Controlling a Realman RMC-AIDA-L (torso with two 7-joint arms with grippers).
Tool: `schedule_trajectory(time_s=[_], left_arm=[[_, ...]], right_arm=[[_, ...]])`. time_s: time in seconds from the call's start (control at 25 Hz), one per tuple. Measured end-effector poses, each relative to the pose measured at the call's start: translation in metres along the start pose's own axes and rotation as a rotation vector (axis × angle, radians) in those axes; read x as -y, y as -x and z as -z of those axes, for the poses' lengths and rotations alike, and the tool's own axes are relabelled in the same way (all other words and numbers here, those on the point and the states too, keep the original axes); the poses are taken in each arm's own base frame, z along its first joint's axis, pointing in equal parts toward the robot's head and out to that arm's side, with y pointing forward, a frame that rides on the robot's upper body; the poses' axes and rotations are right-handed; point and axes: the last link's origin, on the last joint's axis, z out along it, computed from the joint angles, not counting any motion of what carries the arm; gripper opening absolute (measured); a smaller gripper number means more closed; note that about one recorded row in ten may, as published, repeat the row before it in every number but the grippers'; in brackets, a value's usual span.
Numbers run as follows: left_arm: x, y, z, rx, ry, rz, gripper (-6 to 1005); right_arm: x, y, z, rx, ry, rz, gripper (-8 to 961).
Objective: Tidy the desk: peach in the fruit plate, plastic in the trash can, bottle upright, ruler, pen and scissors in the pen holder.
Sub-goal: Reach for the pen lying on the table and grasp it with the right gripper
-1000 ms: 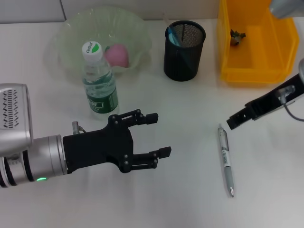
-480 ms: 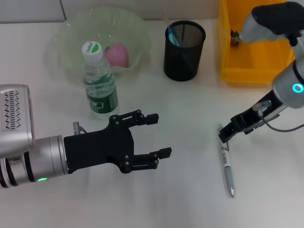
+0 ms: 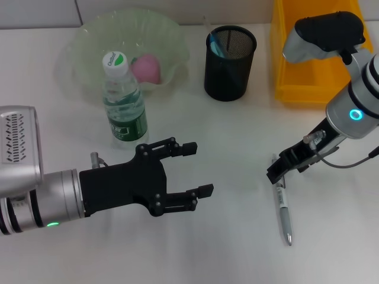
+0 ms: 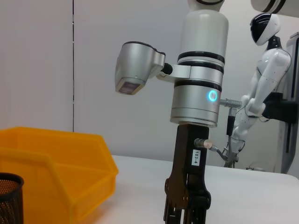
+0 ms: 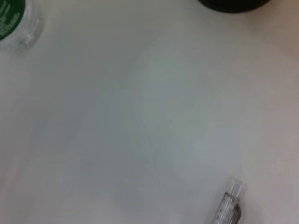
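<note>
A grey pen lies on the white desk at the right; its top end also shows in the right wrist view. My right gripper is low over the pen's far end and also shows in the left wrist view, pointing down. My left gripper is open and empty, hovering over the desk's left-middle. The water bottle stands upright. The pink peach lies in the green fruit plate. The black mesh pen holder holds something blue.
A yellow bin stands at the back right, partly covered by my right arm. The bottle stands just behind my left gripper. The bin and the pen holder's rim show in the left wrist view.
My right gripper has moved left and down, from right of the pen to over its far end. The left arm, bottle and pen have not moved.
</note>
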Motion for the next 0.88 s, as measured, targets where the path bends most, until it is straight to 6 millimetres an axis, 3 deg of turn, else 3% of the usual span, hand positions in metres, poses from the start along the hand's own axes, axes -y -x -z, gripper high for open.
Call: schedule_trajectory(time_s=[0.44, 0.6, 0.88], left_arm=[[-0.001, 0.002, 0.001, 0.002, -0.004, 0.006, 798], [-0.001, 0.002, 0.001, 0.002, -0.005, 0.006, 798], [-0.001, 0.002, 0.002, 0.002, -0.006, 0.005, 798]], right_arm=[[0.0, 0.002, -0.005, -0.002, -0.009, 0.004, 555], [0.001, 0.001, -0.01, -0.012, -0.012, 0.002, 432], [0.0, 0.003, -0.015, -0.024, -0.014, 0.004, 416]])
